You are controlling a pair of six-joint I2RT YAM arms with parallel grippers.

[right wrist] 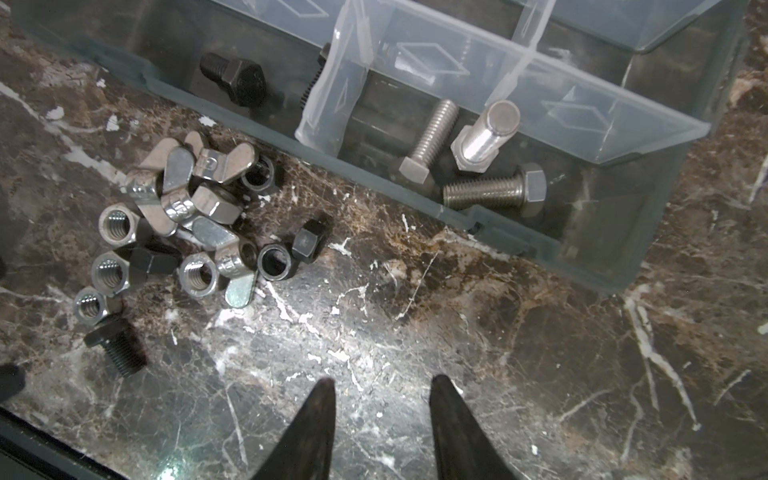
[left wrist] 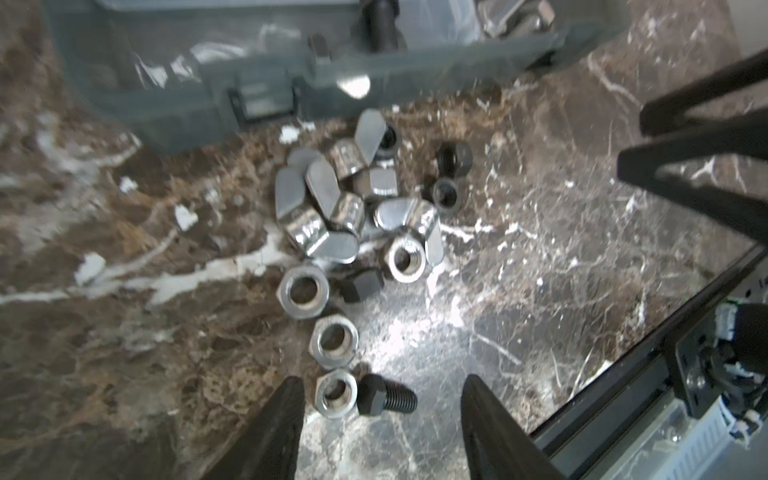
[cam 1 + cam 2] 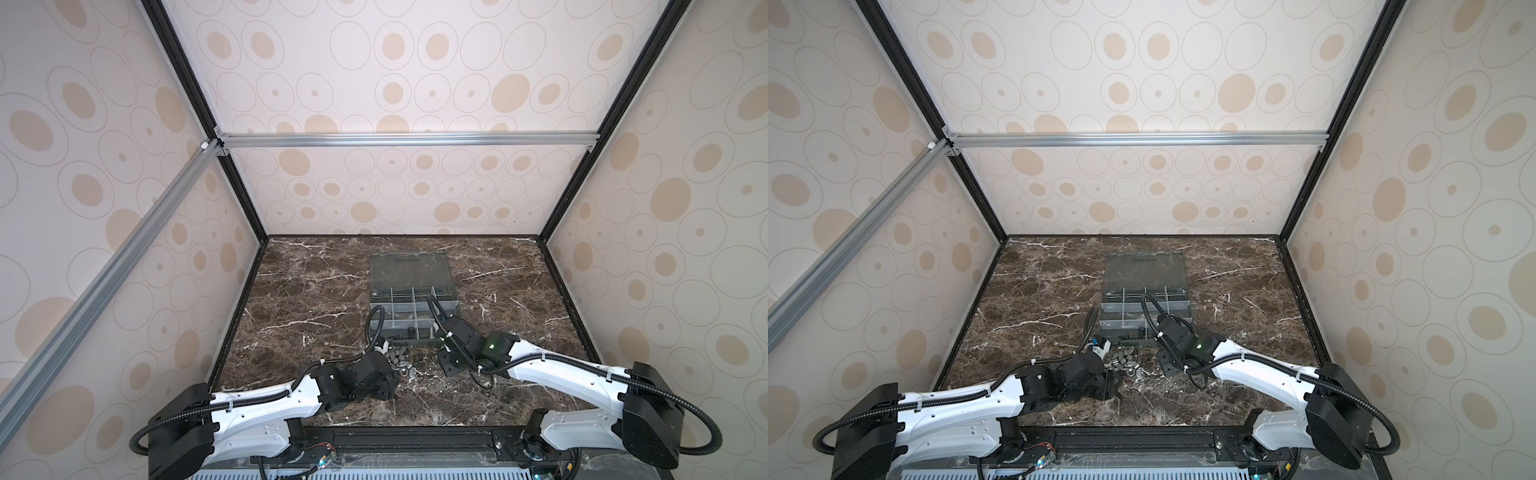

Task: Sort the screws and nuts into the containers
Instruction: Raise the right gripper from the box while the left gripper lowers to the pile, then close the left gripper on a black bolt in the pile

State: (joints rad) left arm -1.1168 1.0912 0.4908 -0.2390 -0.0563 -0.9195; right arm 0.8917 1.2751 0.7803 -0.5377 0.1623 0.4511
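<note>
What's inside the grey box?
In the box, three silver bolts lie in one compartment, a black bolt in the next. The cloudy divider covers most of another dark threaded piece. Farther compartments are too small to tell.

The dark grey box (image 1: pixel 582 249) sits mid-scene with its clear lid (image 3: pixel 409 268) folded back on the far side. In its near row, three silver screws (image 1: pixel 428 141) rest in one compartment (image 1: pixel 582 183), and a black screw (image 1: pixel 235 79) lies in the left neighbour (image 1: pixel 174 54). Just on the near side of the box lies a loose heap of nuts (image 1: pixel 187 224), silver hex, black hex and shiny winged, with a loose black screw (image 1: pixel 114 347) on its side at the heap's near end.
</note>
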